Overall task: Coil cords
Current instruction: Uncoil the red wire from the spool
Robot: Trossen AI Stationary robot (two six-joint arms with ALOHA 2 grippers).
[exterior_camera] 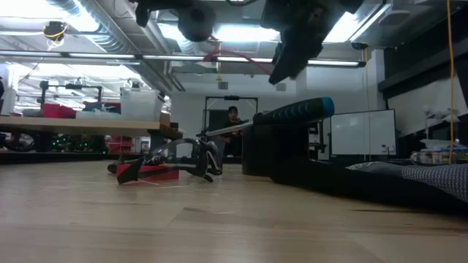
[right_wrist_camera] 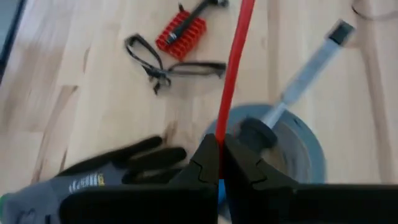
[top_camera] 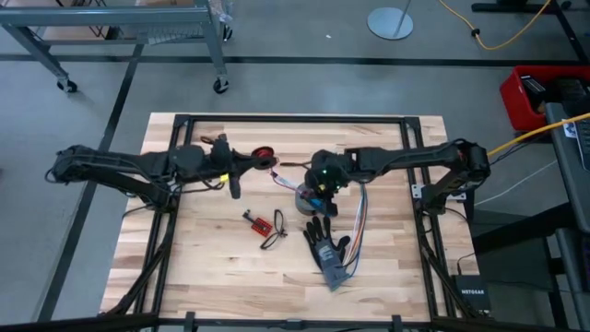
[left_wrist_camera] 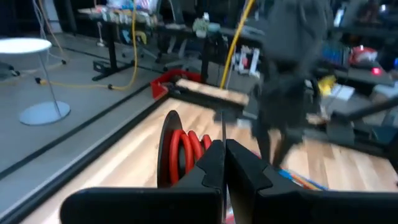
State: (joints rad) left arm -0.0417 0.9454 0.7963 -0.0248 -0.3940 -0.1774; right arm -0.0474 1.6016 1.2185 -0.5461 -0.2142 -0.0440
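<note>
Setting: a pale wooden table [top_camera: 203, 267] in a workshop with a grey floor.
High view: the left gripper [top_camera: 234, 189] holds up a red coil [top_camera: 264, 157]. The right gripper [top_camera: 318, 195] is over the grey tape roll [top_camera: 304, 198]. A thin cord [top_camera: 284, 175] runs between coil and right gripper. A glove [top_camera: 328, 251] lies nearer the table's front.
Low view: both arms hang overhead, with a red strand [exterior_camera: 219, 55] beneath them. A person [exterior_camera: 232, 113] stands far behind.
Left wrist view: the fingers of the left gripper [left_wrist_camera: 222, 149] are clenched on the rim of the coil's spool. Whether they pinch the strand cannot be told.
Right wrist view: the right gripper [right_wrist_camera: 221, 149] is clamped on the red cord [right_wrist_camera: 235, 74], above the tape roll [right_wrist_camera: 298, 149]. A red board [right_wrist_camera: 181, 30] lies well apart.
</note>
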